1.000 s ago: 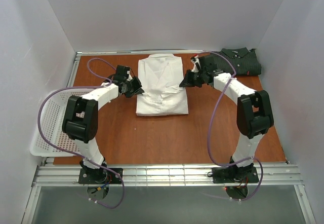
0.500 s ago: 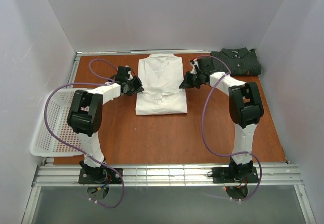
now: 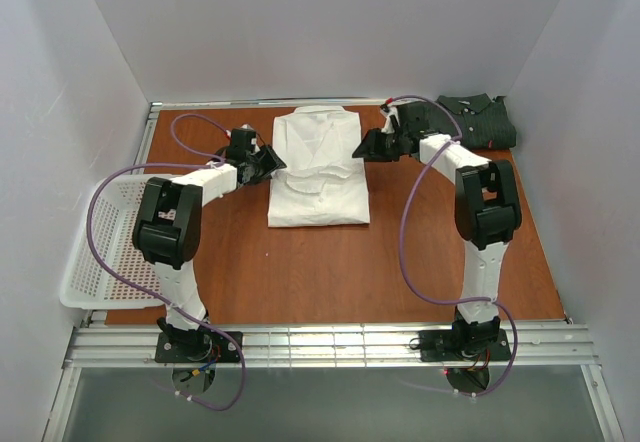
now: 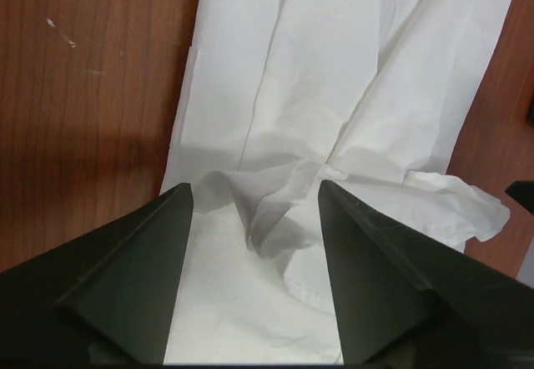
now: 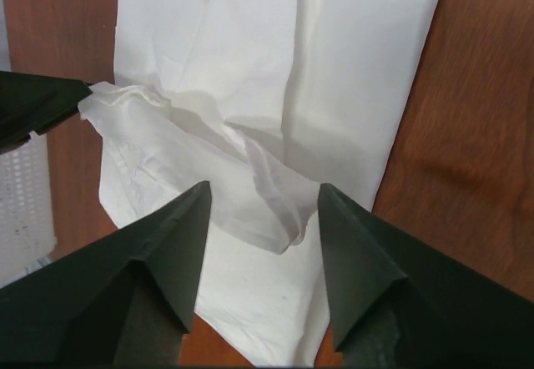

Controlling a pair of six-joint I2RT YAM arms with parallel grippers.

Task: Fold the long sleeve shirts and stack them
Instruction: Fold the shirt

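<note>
A plain white long sleeve shirt (image 3: 318, 167) lies folded flat on the brown table (image 3: 330, 272), its collar toward the back. My left gripper (image 3: 268, 160) is at its left edge and my right gripper (image 3: 362, 147) at its right edge. Both are open. In the left wrist view the left gripper (image 4: 254, 187) straddles a pinched-up wrinkle of the white shirt (image 4: 334, 93) without touching it. In the right wrist view the right gripper (image 5: 264, 187) likewise straddles a loose ridge of the white shirt (image 5: 334, 68). The dark striped shirt (image 3: 480, 120) lies folded at the back right corner.
A white plastic mesh basket (image 3: 85, 252) hangs over the table's left edge. White walls close in the table on three sides. Purple cables loop from both arms. The left gripper's dark finger (image 5: 33, 106) shows at the left of the right wrist view.
Both grippers have gone from shut to open, letting go of the white shirt's side edges. The right gripper has moved slightly toward the back.
</note>
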